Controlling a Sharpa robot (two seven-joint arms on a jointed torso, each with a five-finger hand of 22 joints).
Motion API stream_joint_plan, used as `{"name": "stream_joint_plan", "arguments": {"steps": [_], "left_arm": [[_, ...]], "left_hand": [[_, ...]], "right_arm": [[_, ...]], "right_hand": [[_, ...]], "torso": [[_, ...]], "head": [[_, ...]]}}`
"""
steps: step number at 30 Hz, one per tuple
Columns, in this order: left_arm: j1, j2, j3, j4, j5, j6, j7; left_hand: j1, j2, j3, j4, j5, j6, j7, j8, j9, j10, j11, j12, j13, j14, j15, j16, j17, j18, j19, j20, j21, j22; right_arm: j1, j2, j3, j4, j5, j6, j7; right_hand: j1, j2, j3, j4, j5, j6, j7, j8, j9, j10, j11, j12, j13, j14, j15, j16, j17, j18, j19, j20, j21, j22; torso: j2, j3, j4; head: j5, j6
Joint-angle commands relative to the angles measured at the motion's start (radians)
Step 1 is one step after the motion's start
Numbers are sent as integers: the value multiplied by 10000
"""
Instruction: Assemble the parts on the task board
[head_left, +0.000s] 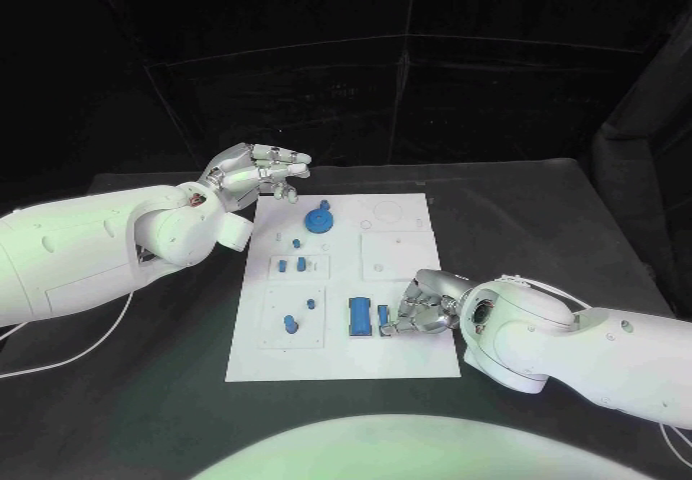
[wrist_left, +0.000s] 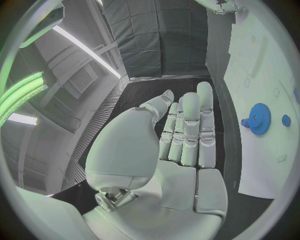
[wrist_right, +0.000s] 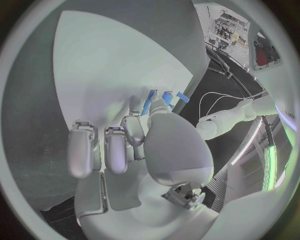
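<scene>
Left arm enters from the frame's left edge, left hand (head_left: 260, 170) at upper centre-left, fingers (wrist_left: 190, 120) straight and side by side, holding nothing. Right arm enters from lower right, right hand (head_left: 426, 305) at centre-right, palm down, fingers (wrist_right: 115, 150) curled downward; whether they pinch anything cannot be told.

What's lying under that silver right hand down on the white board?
Beside the right hand a small blue part meets its fingertips on the white task board, next to a blue rectangular block. Anything beneath the palm is hidden.
</scene>
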Motion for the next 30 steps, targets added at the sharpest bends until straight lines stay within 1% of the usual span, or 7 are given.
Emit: {"name": "stream_joint_plan", "arguments": {"steps": [1, 11, 16, 19, 22, 26, 30], "left_arm": [[16, -3, 7, 3, 29, 120, 38], [11, 76, 5, -135, 45, 119, 149], [6, 143, 3, -267, 280, 80, 234], [-9, 243, 1, -435, 361, 83, 356], [-32, 386, 1, -644, 487, 56, 535], [-83, 605, 1, -928, 719, -316, 930], [-163, 839, 1, -1156, 972, -757, 1265]], "left_hand": [[-14, 82, -61, -7, 24, -34, 18, 7, -2, -55, -19, 56, -17, -70, -14, -15, -13, 54, 37, 29, -39, -15], [-58, 81, -149, 22, 23, -37, 7, 10, 0, -77, -19, 90, -23, -87, -8, -14, -36, 53, 45, 37, -84, -46], [-53, 111, -243, 39, 21, 19, -32, 42, 4, -95, -30, 79, -75, -416, -4, -372, -239, 55, -182, 49, -363, -205], [-32, 163, -191, 84, 48, 29, 33, 22, -5, -191, 61, -269, -208, -1185, 119, -1812, -896, 25, -916, 139, -1142, -658], [-89, 115, -73, 179, 66, -23, 82, -68, -18, -205, 205, -729, -224, -1966, 409, -3476, -1620, -73, -1819, 365, -2133, -1270], [-133, -2, -40, 263, -28, -177, 193, -292, -23, -355, 475, -1526, -213, -2837, 1008, -5516, -2556, -229, -3085, 872, -3685, -2325], [-116, -48, -166, 280, 6, -261, 240, -472, -23, -500, 636, -2044, -218, -3188, 1322, -6581, -3077, -216, -4052, 1270, -4703, -3037]], "right_arm": [[3, -111, -7, 79, 207, -294, 485], [379, -415, 3, -652, 4171, -1393, 4656], [916, -247, 5, -1737, 7430, -1341, 7077], [1171, -19, 6, -2512, 9175, -985, 8408], [1284, 254, 25, -3170, 10166, -626, 9234], [1359, 807, 263, -4294, 10913, -246, 10055], [1383, 1286, 380, -5243, 11187, -88, 10513]], "right_hand": [[-82, -28, -182, 68, -3, -157, 9, -54, 4, -46, 3, -103, -51, 735, 33, -68, 954, -89, 78, 19, -56, 71], [582, 228, -264, -138, -461, -1491, 519, -906, -385, -1044, 431, -1934, -1371, 448, 369, -832, -198, 177, -523, 283, -862, -1289], [1730, 640, -34, -790, -578, -1911, 779, -1259, -711, -3221, 759, -5971, -4334, -1426, 643, -5361, -5536, 1178, -3161, 480, -4930, -6901], [2342, 973, 106, -939, -725, -1892, 1291, -1524, -976, -4032, 1155, -8456, -6529, -2867, 1164, -8735, -7720, 1184, -4295, 972, -7509, -8697], [2794, 844, 132, -1277, -963, -2000, 1455, -1882, -1300, -4251, 1509, -9546, -7874, -3880, 1593, -10695, -8822, 1112, -5103, 1424, -9285, -9806], [2843, 881, 204, -1662, -1052, -1899, 1492, -2324, -1821, -4009, 1731, -10358, -9399, -4774, 2137, -12628, -10233, 1169, -5570, 1988, -11127, -11010], [2468, 957, 290, -2247, -1073, -1729, 1454, -2589, -2479, -3660, 1804, -10971, -10812, -4393, 2202, -13677, -11443, 1228, -5014, 2131, -12253, -11841]], "torso": [[-13, 2, -4], [-72, -24, -61], [-168, -49, -119], [-228, -66, -115], [-270, -69, -88], [-316, -58, -66], [-360, -45, -53]], "head": [[-13, 23], [-16, 279], [-18, 504], [-38, 664], [-51, 1019], [-3, 1381], [41, 1589]]}}
